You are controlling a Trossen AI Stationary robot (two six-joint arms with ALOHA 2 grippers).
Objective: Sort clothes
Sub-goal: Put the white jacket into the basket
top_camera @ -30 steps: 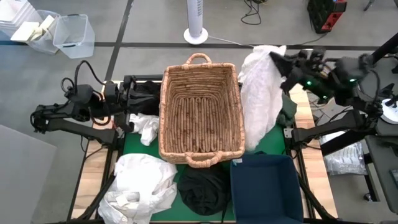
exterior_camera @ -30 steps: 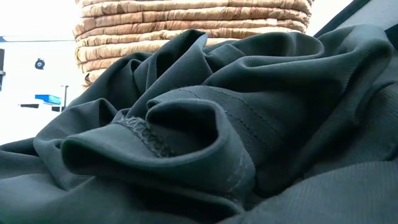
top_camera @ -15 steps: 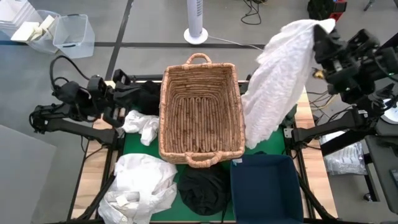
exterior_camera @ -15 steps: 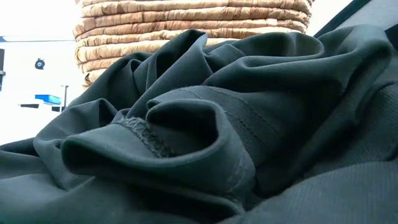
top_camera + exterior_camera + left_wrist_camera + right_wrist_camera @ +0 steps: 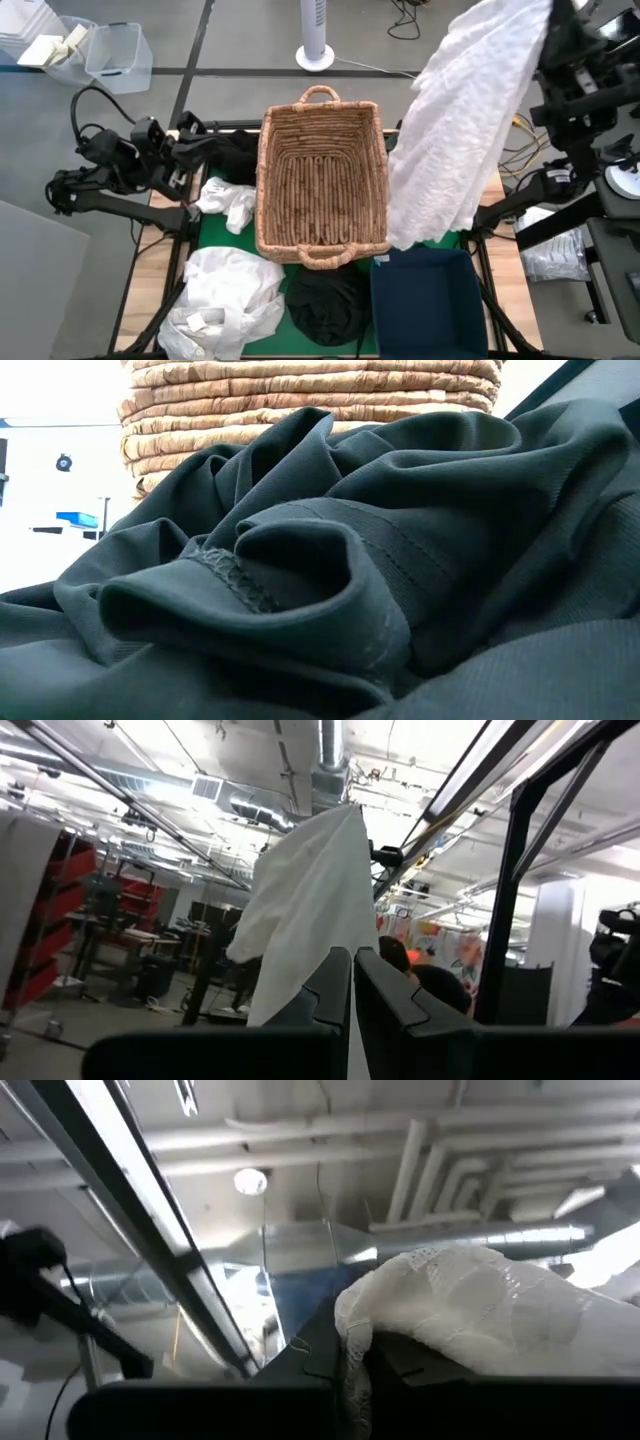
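Your right gripper [image 5: 350, 1365], clenched on a white garment [image 5: 465, 120], hoists it upper right | left gripper [image 5: 353, 982] clenched, empty, left side | wicker basket [image 5: 322, 175], blue bin [image 5: 430, 305] show nothing inside; white pile [image 5: 228, 300], dark garment [image 5: 325, 305] remain unsorted.

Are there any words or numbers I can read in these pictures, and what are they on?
No readable words, numbers or brand names show in any view.
The colourful wall panel far back in the left wrist view is too blurred to read.
The wicker basket and the white garment show no labels; the blue bin has a small white one, too small to read.
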